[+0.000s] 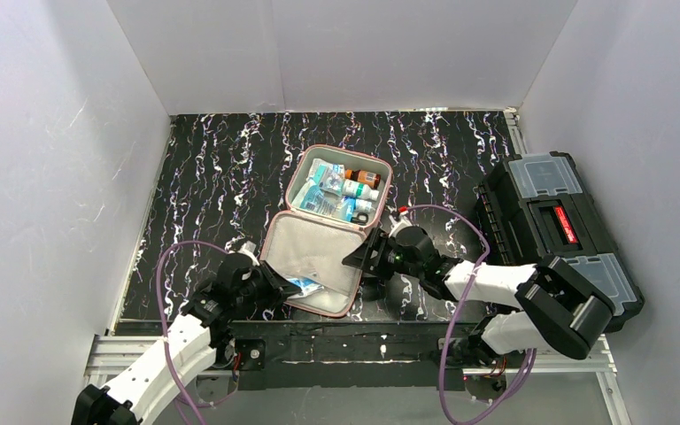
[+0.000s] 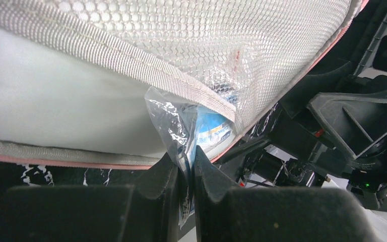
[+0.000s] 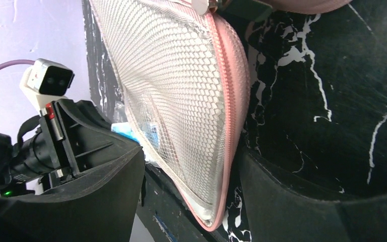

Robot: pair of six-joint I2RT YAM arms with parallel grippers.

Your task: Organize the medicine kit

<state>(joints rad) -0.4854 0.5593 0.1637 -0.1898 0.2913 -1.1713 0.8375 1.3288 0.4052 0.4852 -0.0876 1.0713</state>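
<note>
The pink medicine kit (image 1: 319, 248) lies open on the black marbled table, its far half filled with bottles and packets (image 1: 341, 190). The near half is the grey-lined lid with a mesh pocket (image 2: 232, 40). My left gripper (image 2: 185, 160) is shut on a clear plastic packet (image 2: 209, 131) with blue-and-white contents, whose far end sits under the pocket's hem at the lid's near edge (image 1: 305, 285). My right gripper (image 3: 189, 161) stands open with its fingers on either side of the lid's right edge (image 3: 234, 101), the mesh between them. The packet (image 3: 148, 133) shows through the mesh.
A black toolbox (image 1: 549, 230) with clear compartments stands at the right edge of the table. White walls enclose the table on three sides. The two arms face each other closely across the lid, left arm (image 3: 50, 131) and right arm (image 2: 352, 116).
</note>
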